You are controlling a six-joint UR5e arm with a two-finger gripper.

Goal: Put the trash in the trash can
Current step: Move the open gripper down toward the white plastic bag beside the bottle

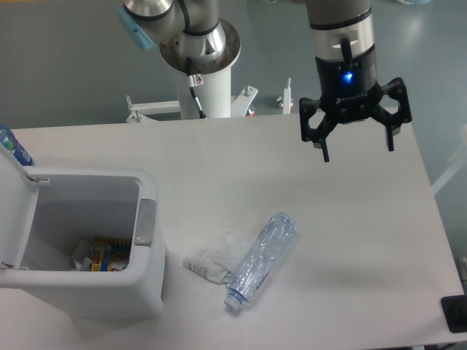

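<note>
Lying at lower centre, the crushed bottle (259, 259) and white pouch (216, 257) touch, well below-left of the spread, empty fingers (325, 149) hanging upper right.

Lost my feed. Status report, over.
Gripper open, empty, high over table. Crushed clear plastic bottle and crumpled white pouch touching on table. Pale grey bin open. Path clear.

A crushed clear bottle (260, 259) lies touching a crumpled white pouch (215, 258), beside the open pale bin (149, 292).
</note>
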